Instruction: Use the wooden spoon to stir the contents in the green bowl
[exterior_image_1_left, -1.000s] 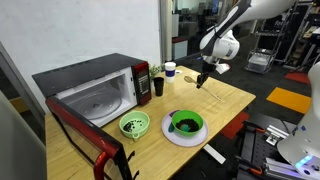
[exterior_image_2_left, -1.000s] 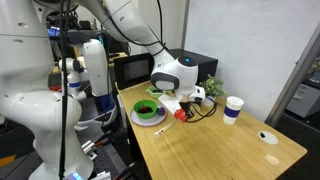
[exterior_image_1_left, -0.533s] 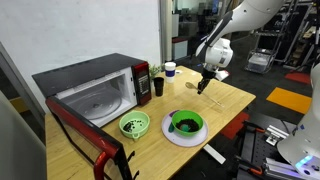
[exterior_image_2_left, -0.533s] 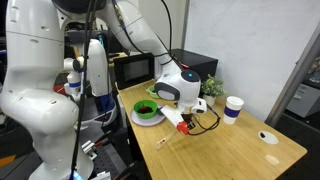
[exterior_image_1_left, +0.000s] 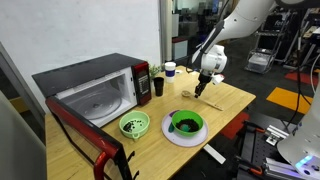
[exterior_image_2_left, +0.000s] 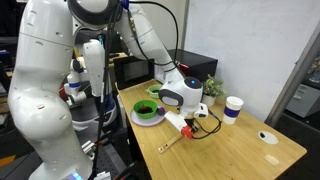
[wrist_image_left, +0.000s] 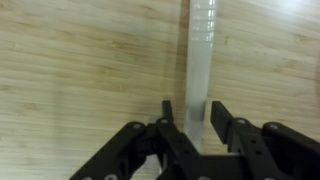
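The wooden spoon (wrist_image_left: 202, 50) lies flat on the table (wrist_image_left: 80, 60). Its handle runs straight out from between your gripper's (wrist_image_left: 197, 125) spread fingers (wrist_image_left: 170, 125) — one on each side of the wood, with a sliver of gap showing on one side, so nothing is pinched yet. In an exterior view your gripper (exterior_image_2_left: 186, 128) is down at table level over one end of the spoon (exterior_image_2_left: 170, 143), and the rest of the spoon reaches out past the fingertips. The green bowl (exterior_image_1_left: 186, 123) sits on a white plate (exterior_image_1_left: 170, 139) near your gripper (exterior_image_1_left: 203, 90), with its contents (exterior_image_1_left: 185, 124) showing as dark bits inside. Farther from the gripper, past that bowl, stand a paler green bowl (exterior_image_1_left: 134, 124) and a microwave (exterior_image_1_left: 95, 92) — door open.
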